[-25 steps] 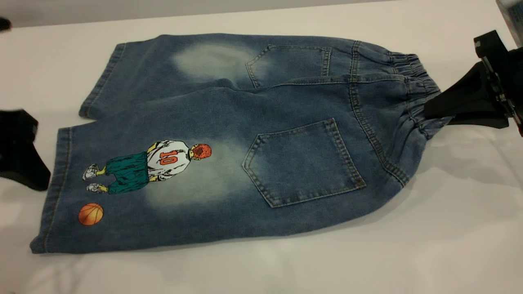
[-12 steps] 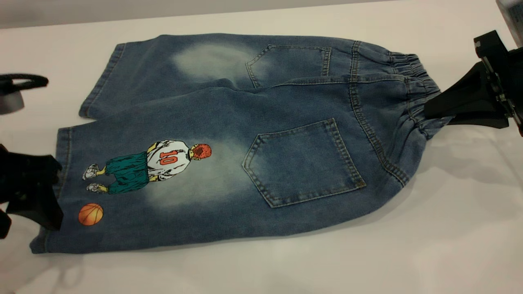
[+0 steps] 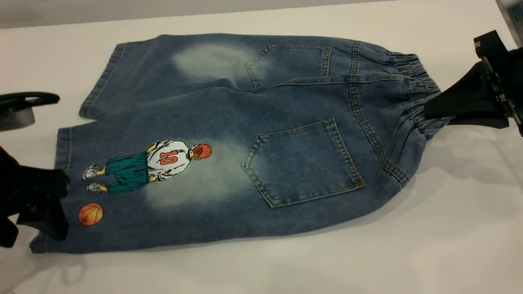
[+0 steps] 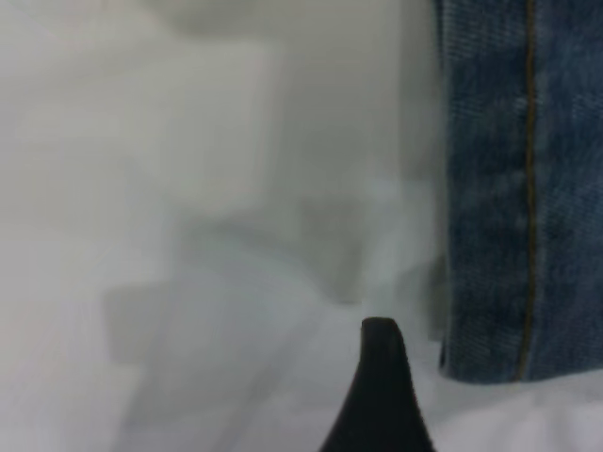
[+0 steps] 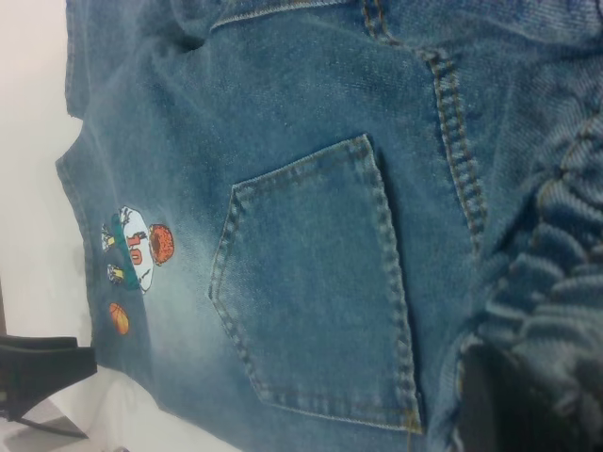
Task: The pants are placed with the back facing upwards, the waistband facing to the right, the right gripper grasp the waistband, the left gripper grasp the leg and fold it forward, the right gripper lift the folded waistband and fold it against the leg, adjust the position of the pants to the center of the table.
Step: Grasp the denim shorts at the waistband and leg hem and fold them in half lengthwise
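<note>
The pants (image 3: 245, 134) lie flat on the table (image 3: 449, 228), back up. The waistband (image 3: 412, 73) points right, and its gathered denim also shows at the right side of the right wrist view (image 5: 556, 235). My right gripper (image 3: 429, 112) is shut on the waistband near its front end; a dark finger (image 5: 499, 405) shows under the ruched band. The leg (image 3: 122, 192) with the number 10 player print and orange ball lies front left. My left gripper (image 3: 36, 232) hangs open at this leg's hem, one finger over the hem corner. One black fingertip (image 4: 380, 358) shows beside the hem (image 4: 518, 235).
The plain leg (image 3: 163, 69) with a pale patch lies behind the printed one. A black cable loop and grey part of the left arm (image 3: 20, 108) hang at the left edge. Bare table stretches in front of the pants and to their right.
My left gripper has come in from the left edge, down and right, to the printed leg's hem. The right gripper and the pants have not moved.
</note>
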You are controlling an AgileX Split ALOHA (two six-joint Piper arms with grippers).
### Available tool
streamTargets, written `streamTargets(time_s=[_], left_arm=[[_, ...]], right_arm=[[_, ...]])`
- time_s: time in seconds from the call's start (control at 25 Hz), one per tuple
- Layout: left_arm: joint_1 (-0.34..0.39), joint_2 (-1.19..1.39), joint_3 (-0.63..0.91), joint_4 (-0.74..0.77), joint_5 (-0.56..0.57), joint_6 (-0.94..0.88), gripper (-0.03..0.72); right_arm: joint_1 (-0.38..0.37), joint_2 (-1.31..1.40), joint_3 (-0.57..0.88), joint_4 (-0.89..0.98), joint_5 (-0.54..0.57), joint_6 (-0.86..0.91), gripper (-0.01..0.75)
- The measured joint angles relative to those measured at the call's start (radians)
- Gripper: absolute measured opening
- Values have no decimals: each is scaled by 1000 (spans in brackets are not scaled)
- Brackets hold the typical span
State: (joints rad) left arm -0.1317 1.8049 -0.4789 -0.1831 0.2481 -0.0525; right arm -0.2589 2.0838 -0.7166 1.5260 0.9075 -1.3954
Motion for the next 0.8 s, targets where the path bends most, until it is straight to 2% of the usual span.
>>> streamTargets(time_s=[0.8], left_arm=[[0, 40, -2, -5, -87, -1, 516]], right_arm=[[0, 0, 0, 0, 4, -2, 41]])
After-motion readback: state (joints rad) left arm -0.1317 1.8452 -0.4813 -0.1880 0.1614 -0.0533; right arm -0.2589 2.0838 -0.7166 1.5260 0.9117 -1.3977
